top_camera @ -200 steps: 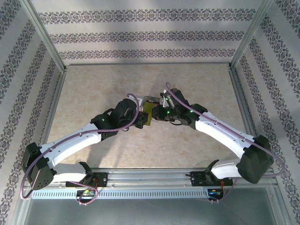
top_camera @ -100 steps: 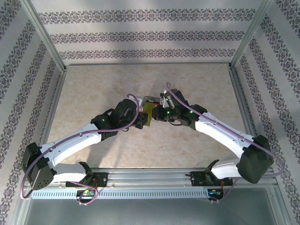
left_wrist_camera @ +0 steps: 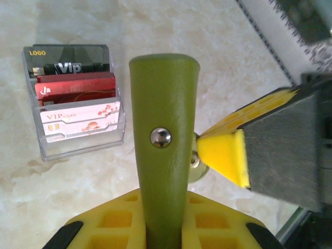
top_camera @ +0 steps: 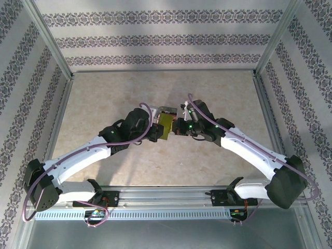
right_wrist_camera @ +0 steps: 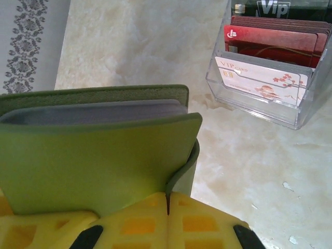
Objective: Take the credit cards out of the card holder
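Note:
The card holder [top_camera: 165, 126], an olive-green wallet, hangs above the table between both grippers. My left gripper [top_camera: 155, 129] is shut on it from the left. In the left wrist view its green spine with a metal snap [left_wrist_camera: 161, 136] rises from between my yellow fingers [left_wrist_camera: 104, 218]. My right gripper [right_wrist_camera: 167, 199] is shut on the holder's thin green flap, beside the wallet body [right_wrist_camera: 93, 155]. Grey inner pockets [right_wrist_camera: 93, 111] show edge-on. The credit cards inside are hidden. The right finger's yellow pad [left_wrist_camera: 223, 153] sits against the snap side.
A clear plastic tray [left_wrist_camera: 83, 148] stands on the marble table just beyond the grippers, holding several upright cards: black, red, and pink-white. The same tray [right_wrist_camera: 259, 111] shows at the right wrist view's upper right. Patterned walls and metal rails ring the table.
My right gripper has closed fully on the holder's flap, and the right arm has shifted slightly right. The left gripper keeps its hold unchanged.

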Controlling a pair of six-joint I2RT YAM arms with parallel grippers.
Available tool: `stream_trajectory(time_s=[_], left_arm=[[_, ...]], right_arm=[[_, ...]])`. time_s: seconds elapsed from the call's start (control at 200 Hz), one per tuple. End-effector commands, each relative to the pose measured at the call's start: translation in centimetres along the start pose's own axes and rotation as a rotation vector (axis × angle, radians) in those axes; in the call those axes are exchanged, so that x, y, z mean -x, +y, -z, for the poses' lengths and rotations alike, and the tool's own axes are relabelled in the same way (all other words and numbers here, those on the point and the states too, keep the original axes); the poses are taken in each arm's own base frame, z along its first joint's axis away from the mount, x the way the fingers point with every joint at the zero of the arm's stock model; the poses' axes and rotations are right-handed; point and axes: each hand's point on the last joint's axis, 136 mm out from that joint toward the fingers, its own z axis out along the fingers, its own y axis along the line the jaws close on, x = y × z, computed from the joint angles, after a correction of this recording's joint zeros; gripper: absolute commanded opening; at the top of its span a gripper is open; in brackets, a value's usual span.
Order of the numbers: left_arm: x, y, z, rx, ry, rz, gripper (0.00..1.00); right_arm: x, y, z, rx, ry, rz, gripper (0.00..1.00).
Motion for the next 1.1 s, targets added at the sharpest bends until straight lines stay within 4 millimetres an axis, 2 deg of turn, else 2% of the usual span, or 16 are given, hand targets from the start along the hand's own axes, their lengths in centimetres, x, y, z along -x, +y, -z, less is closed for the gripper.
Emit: stream_trajectory(time_s=[0.0, 0.095, 0.255, 0.315, 0.36, 0.4, 0.545, 0.65, 0.769, 0.929, 1.094], left_arm=[[3.4, -0.6, 2.5, -0.061, -0.134, 0.045, 0.00], [3.4, -0.3, 2.8, -0.072, -0.138, 0.060, 0.00], [3.6, -0.8, 3.3, -0.148, -0.160, 0.084, 0.00], [3.9, -1.0, 3.6, -0.194, -0.175, 0.105, 0.00], [4.3, -1.2, 3.9, -0.235, -0.191, 0.126, 0.00], [4.6, -1.4, 4.2, -0.273, -0.201, 0.144, 0.00], [5.6, -1.1, 5.8, -0.342, -0.237, 0.189, 0.00], [6.5, -0.9, 7.3, -0.387, -0.283, 0.221, 0.00], [7.5, -1.7, 8.4, -0.476, -0.317, 0.245, 0.00], [8.3, -3.2, 8.9, -0.573, -0.325, 0.242, 0.00], [8.1, -3.3, 8.5, -0.587, -0.308, 0.243, 0.00]], right_arm=[[-1.7, -5.2, 0.2, -0.167, 0.045, -0.002, 0.00], [-1.6, -5.4, 0.4, -0.147, 0.042, 0.013, 0.00], [-0.2, -2.8, 1.6, 0.045, -0.016, 0.066, 0.01], [0.4, -1.5, 2.4, 0.139, -0.039, 0.094, 0.12], [0.9, -0.5, 3.2, 0.217, -0.054, 0.115, 0.29], [1.3, 0.1, 4.0, 0.272, -0.075, 0.134, 0.38], [3.3, 1.1, 7.8, 0.413, -0.200, 0.165, 0.65], [4.1, 3.0, 10.2, 0.500, -0.298, 0.206, 0.79], [4.2, 5.6, 11.1, 0.549, -0.332, 0.247, 0.81], [4.2, 8.5, 10.1, 0.572, -0.313, 0.276, 0.80], [4.9, 9.6, 8.7, 0.570, -0.282, 0.277, 0.72]])
